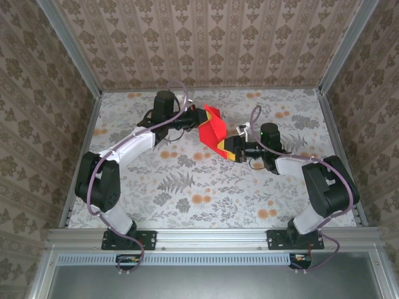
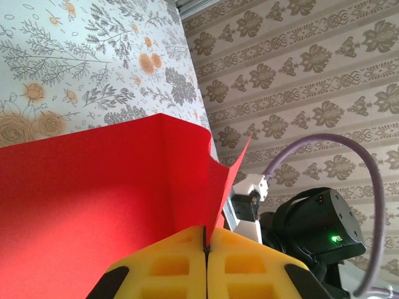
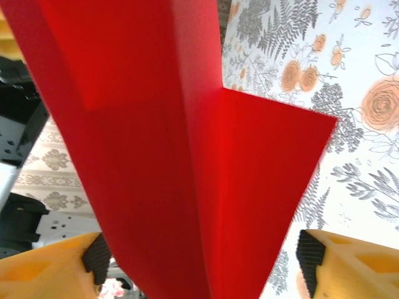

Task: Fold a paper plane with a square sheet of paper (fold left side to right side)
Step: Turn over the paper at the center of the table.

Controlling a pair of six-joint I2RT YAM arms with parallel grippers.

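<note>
the floral-patterned bench (image 1: 187, 187) spreads between papered walls (image 1: 212, 37). the left arm (image 1: 134, 146) reaches up and across from the near left corner, and the right arm (image 1: 293, 165) reaches in from the near right. they meet over the middle of the far half of the bench.

between them the sheet of paper (image 1: 213, 131), bright red, is lifted off the bench. it is creased along its length, with flaps standing at angles to one another.

the left fingers (image 2: 206, 249) are pressed fully together on a folded edge of the sheet, the paper rising straight out of the seam between them. the right fingers (image 1: 229, 149) stand wide apart at the sheet's near end. the paper passes between their dark pads (image 3: 95, 258), with bench showing between it and the right-hand pad, so they grip nothing.
</note>
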